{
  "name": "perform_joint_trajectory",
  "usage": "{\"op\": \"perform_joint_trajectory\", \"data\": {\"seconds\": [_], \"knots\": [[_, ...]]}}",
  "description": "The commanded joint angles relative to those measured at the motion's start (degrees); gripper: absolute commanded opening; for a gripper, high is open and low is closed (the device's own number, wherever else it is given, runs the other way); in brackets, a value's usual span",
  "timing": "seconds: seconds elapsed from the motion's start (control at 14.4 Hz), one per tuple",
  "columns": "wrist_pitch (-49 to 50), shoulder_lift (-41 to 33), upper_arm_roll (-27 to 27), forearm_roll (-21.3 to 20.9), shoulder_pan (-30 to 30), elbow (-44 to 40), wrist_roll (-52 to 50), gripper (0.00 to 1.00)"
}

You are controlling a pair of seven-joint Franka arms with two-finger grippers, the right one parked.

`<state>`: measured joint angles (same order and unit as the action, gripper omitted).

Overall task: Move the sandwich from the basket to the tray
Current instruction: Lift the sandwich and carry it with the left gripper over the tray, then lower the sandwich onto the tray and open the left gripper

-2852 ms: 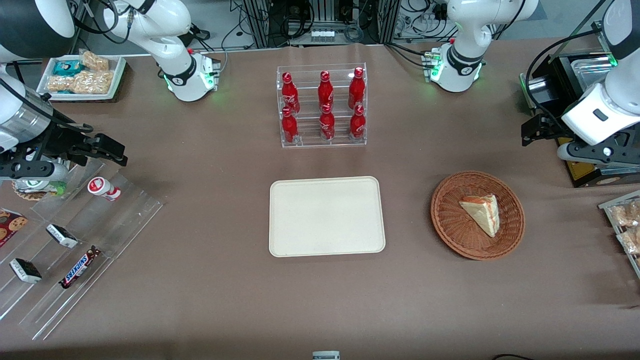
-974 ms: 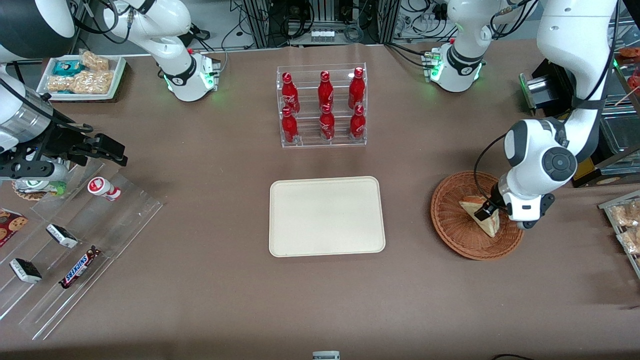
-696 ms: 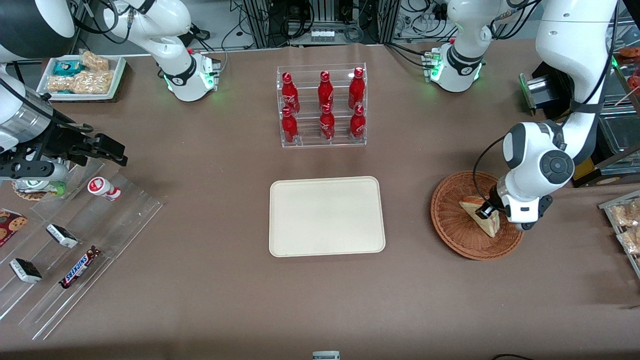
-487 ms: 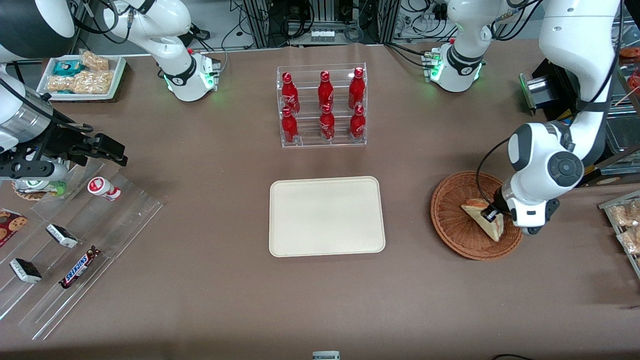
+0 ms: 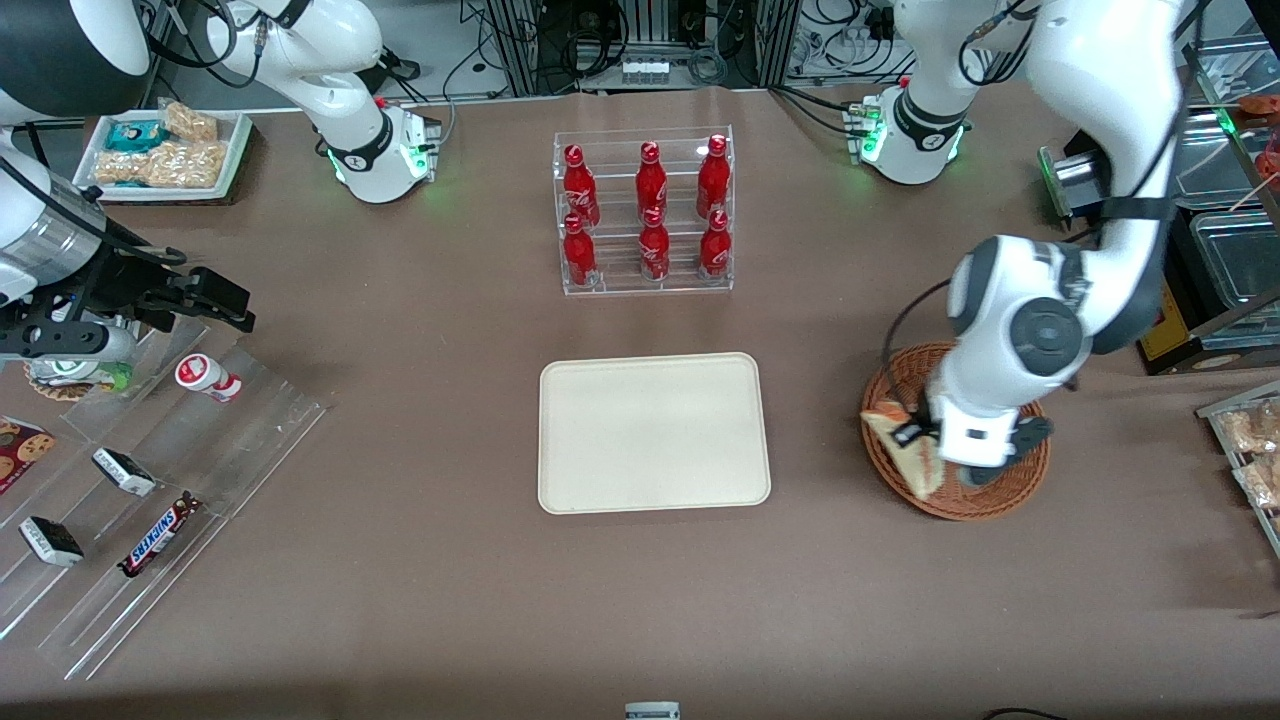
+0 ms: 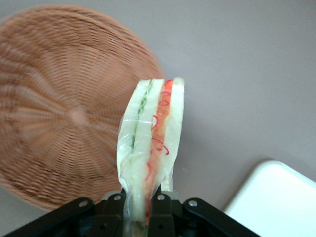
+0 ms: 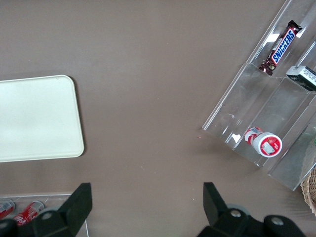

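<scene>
The left arm's gripper (image 5: pixel 918 437) is clamped on the sandwich (image 5: pixel 905 452), fingers (image 6: pixel 159 207) pinching its wide end so the wedge hangs above the rim of the wicker basket (image 5: pixel 1008 490), on the edge nearest the tray (image 5: pixel 654 432). In the wrist view the sandwich (image 6: pixel 150 143) shows its green and red filling layers, with the basket (image 6: pixel 64 118) beneath it. The cream tray is bare, nearer the front camera than the rack of red bottles (image 5: pixel 645 212).

Sandwich (image 5: pixel 905 447) in gripper (image 5: pixel 915 432) above basket (image 5: pixel 1010 495) rim nearest tray (image 5: pixel 652 432)
</scene>
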<state>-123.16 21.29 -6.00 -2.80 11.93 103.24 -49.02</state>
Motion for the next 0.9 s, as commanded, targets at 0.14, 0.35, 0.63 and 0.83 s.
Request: {"op": "perform_joint_trajectory", "data": {"seconds": [0.14,0.35,0.63,0.83], "knots": [[0.9,11.1,0.6,-3.1,12.0,-13.7,-1.3,0.04],[0.4,15.3,0.7,-3.2,17.8,-18.4,-4.4,0.04],[-4.5,19.1,0.8,-5.7,24.1,-20.4,-4.2,0.05],[-6.3,22.6,1.1,-6.2,27.5,-23.3,-4.9,0.05]]}}
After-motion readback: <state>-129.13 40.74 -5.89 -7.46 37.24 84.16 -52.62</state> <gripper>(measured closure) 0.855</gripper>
